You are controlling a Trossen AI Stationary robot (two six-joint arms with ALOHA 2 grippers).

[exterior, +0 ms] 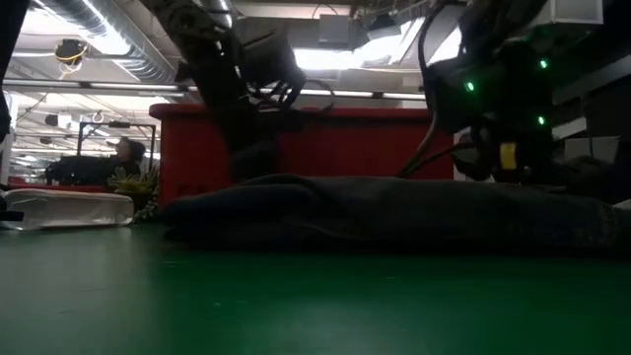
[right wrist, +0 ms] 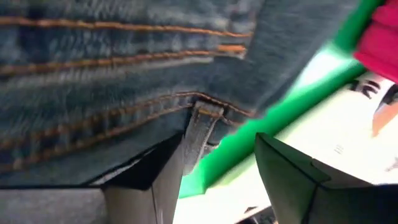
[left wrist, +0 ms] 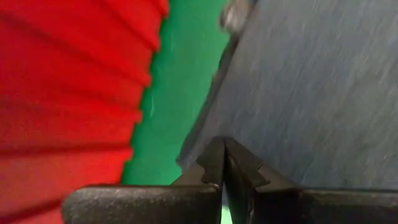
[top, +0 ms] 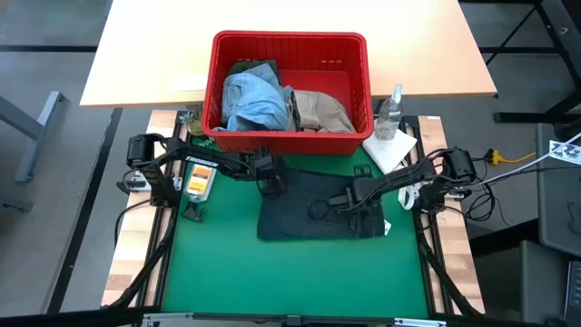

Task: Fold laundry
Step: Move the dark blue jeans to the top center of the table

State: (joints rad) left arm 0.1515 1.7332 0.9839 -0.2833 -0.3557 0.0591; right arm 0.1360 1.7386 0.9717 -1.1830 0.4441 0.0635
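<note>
On the green mat [top: 290, 272], near its middle, the dark navy jeans [top: 309, 218] are laid out flat in a folded shape. Behind them the red basket [top: 289, 45] is kept, and more laundry is piled inside it: light blue denim [top: 250, 95], a beige khaki piece [top: 322, 111] and a dark olive green piece [top: 254, 66] at the back. The left gripper [top: 268, 182] is placed at the back left corner of the jeans, just in front of the basket, and its fingers are squeezed tight together. In the left wrist view the closed tips sit right at the cloth's edge, but it cannot be told whether any cloth is pinched. The right gripper [top: 320, 209] is lowered over the right half of the jeans with its fingers spread wide, and nothing is gripped; in the right wrist view a belt loop [right wrist: 198, 134] is seen close to one finger. The fold looks only partly done. For a neat fold, a strong edge like the waistband should be grabbed, both corners should be lifted evenly, and the cloth should be carried over slowly so no wrinkles are made. A spray bottle [top: 390, 113] and a small white cloth [top: 390, 150] are left at the right side.
</note>
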